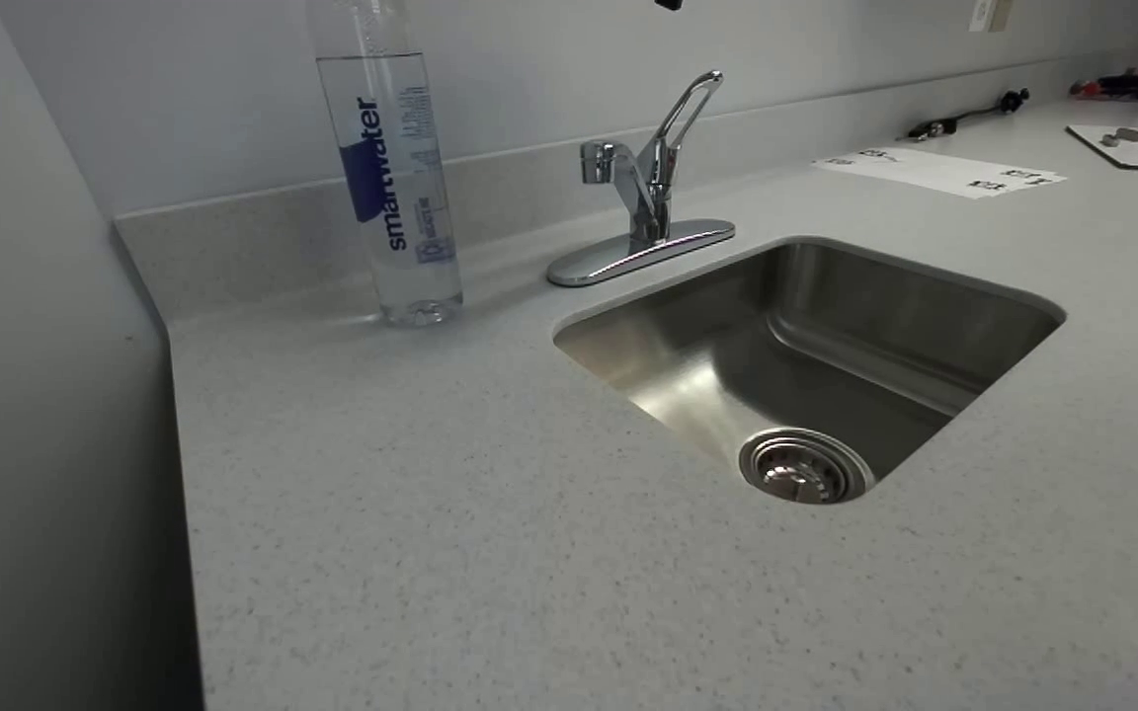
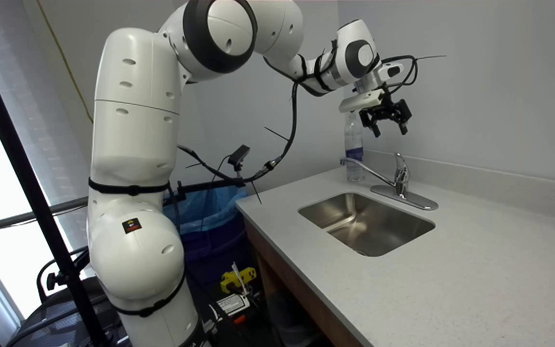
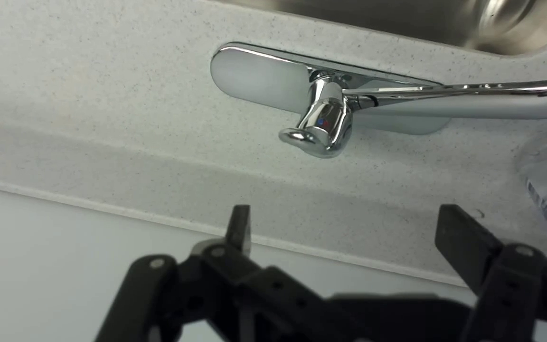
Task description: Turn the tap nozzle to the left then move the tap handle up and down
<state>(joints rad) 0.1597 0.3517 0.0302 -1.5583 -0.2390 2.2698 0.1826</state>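
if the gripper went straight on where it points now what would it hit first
Probably the tap handle, which lies below the gripper in an exterior view; depth is unclear, so it might pass behind and meet the backsplash instead.

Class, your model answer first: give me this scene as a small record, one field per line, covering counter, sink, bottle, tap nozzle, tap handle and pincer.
Counter: pale, speckled
Sink: steel, set into the counter, drain visible
Bottle: upright on the counter, marked smartwater
Tap nozzle: points toward the bottle's side
Tap handle: angled upward, not gripped
Pincer: open, higher than the tap handle, holding nothing
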